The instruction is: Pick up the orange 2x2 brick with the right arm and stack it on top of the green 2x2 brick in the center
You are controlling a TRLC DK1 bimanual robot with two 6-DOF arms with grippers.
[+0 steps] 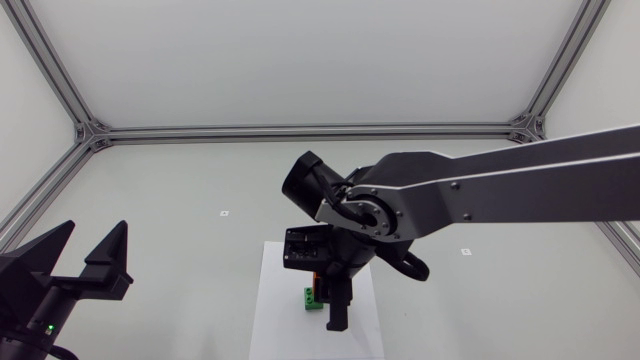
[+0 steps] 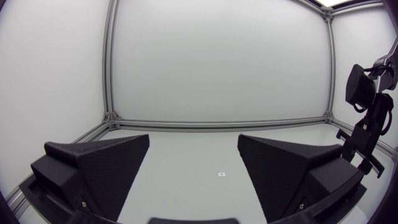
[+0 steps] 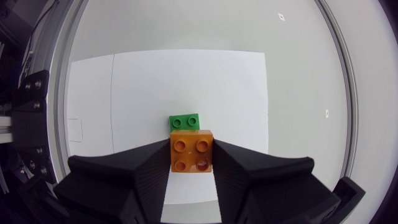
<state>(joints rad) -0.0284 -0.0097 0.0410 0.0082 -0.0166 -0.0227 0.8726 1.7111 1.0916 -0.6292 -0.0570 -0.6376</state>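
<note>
**Head view.** Right arm [image 1: 480, 190] – enters from the right edge and reaches to the middle, over a white sheet [image 1: 275, 300] on the bench [image 1: 180, 200]. Under its wrist we list the green 2x2 brick [image 1: 314, 298] on that sheet, with a sliver of orange just above it. The sheet, we judge, marks the centre spot for stacking. Left arm [image 1: 30, 310] – low at the near left corner, well apart from the sheet, probably parked so the work area is free. A green lamp [image 1: 47, 327] glows on it.

**Left wrist view.** Left jaws – wide apart, nothing between them. Ahead on the bench lies one small square marker [image 2: 222, 174]. The right arm shows at the far side.

**Right wrist view.** Orange 2x2 brick [image 3: 191, 154] – clamped between the right jaws, one finger on each side wall, studs up. We judge this grip leaves its underside free to press onto studs. The green 2x2 brick lies just ahead of it on the sheet, edges overlapping in this view. How high the orange one hangs we cannot tell, and it is not yet seated.

**Writing.** None legible; the bench markers are too small to read.
</note>
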